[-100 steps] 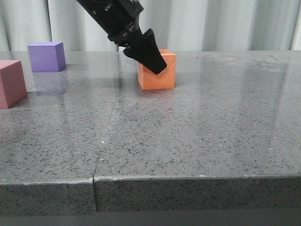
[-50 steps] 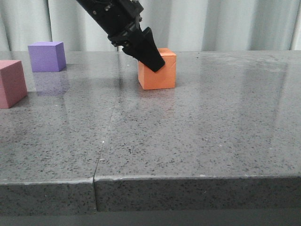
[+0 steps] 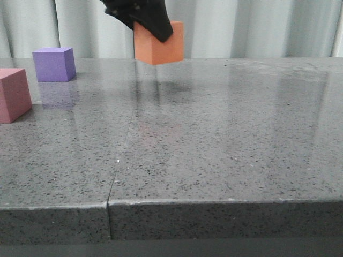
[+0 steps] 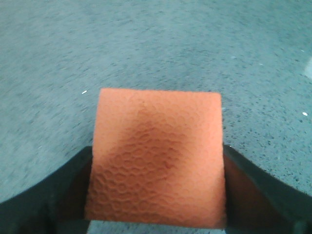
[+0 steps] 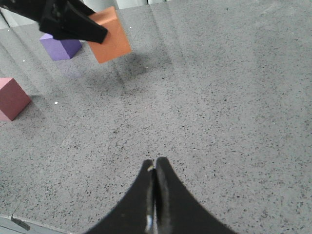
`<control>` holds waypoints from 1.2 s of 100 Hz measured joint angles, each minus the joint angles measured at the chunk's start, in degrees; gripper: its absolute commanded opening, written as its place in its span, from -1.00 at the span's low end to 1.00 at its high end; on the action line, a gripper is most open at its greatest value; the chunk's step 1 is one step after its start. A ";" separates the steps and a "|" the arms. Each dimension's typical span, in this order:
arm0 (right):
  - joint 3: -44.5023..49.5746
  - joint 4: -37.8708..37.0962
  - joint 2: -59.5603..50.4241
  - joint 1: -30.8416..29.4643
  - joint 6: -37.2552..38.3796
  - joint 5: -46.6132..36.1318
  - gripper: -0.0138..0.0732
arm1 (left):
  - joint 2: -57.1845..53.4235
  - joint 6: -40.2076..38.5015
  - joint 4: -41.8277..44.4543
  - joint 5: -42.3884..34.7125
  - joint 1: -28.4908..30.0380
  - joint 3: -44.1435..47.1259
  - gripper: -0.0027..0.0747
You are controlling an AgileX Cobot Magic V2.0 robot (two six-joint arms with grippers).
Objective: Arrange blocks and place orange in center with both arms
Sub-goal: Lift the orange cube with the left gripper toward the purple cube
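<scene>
Lifted off the table (image 3: 225, 139) since a second ago, the orange cube (image 3: 161, 45) now hangs at upper centre, clamped in the left gripper (image 3: 155, 24). Purple cube (image 3: 52, 64) and pinkish-red cube (image 3: 13, 93) sit far left; right gripper (image 5: 155, 168) is closed, empty.

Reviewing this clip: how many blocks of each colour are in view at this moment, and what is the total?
Orange block: 1, held off the table by the left gripper
Purple block: 1, on the table
Pinkish-red block: 1, on the table, partly cut off at the front view's edge
Total: 3 blocks
</scene>
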 measured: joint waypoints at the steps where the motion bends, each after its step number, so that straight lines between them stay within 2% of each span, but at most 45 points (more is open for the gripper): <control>1: 0.00 0.00 0.00 0.00 0.00 0.00 -0.84 | -0.26 -1.09 0.30 0.00 0.00 0.00 0.07; 18: 0.00 0.00 0.00 0.00 0.00 0.00 -0.84 | -2.79 -13.04 7.17 1.51 0.86 0.00 0.07; 45: 0.00 0.00 0.00 0.00 0.00 0.00 -0.84 | -5.61 -30.23 23.79 6.60 1.00 0.20 0.07; 75: 0.00 0.00 0.00 0.00 0.00 0.00 -0.84 | -9.16 -44.31 36.26 7.23 1.13 3.92 0.07; 101: 0.00 0.00 0.00 0.00 0.00 0.00 -0.84 | -10.28 -53.84 38.80 6.46 5.05 8.67 0.07; 120: 0.00 0.00 0.00 0.00 0.00 0.00 -0.84 | -10.37 -55.74 38.80 4.05 7.50 11.84 0.07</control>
